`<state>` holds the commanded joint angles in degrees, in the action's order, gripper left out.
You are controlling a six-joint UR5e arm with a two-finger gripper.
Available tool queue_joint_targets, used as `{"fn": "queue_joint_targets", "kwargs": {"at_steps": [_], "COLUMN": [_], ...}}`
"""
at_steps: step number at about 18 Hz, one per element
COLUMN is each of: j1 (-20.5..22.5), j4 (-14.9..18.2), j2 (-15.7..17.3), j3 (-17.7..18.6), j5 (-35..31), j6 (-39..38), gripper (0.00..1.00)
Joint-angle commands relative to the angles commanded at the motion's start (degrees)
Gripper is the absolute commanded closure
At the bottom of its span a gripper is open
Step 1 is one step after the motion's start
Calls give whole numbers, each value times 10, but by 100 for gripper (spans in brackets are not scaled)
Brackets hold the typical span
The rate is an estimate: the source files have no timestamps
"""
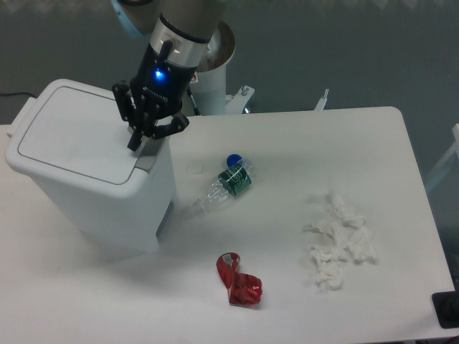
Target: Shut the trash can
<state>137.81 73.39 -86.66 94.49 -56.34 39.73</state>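
Camera: bottle point(228, 185), red wrapper point(239, 280), tissues point(338, 240) apparently clear of trash can point(86, 165).

Quick count: 1 big white plastic rectangular trash can point(86, 168), 1 crushed clear plastic bottle w/ green label & blue cap point(228, 183), 1 crumpled red shiny wrapper point(239, 281), approx 1 pile of white tissue scraps point(338, 241).

Even, cool overhead light; the trash can point(86, 172) casts a soft shadow on the table point(344, 143); slight grainy softness throughout.
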Motion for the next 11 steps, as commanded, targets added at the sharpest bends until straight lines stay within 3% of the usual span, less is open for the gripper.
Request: {"fn": "queue_joint_targets", "kwargs": {"at_steps": [4,6,9,11], "j1": [58,90,129,147], "j4": [-1,-2,-5,-27], "j2": [-4,-15,-41,-68], "j3": [-11,-18,-40,-54], "j5": [1,0,-2,-8], "j6": [6,7,10,28], "gripper": [33,0,0,0]}}
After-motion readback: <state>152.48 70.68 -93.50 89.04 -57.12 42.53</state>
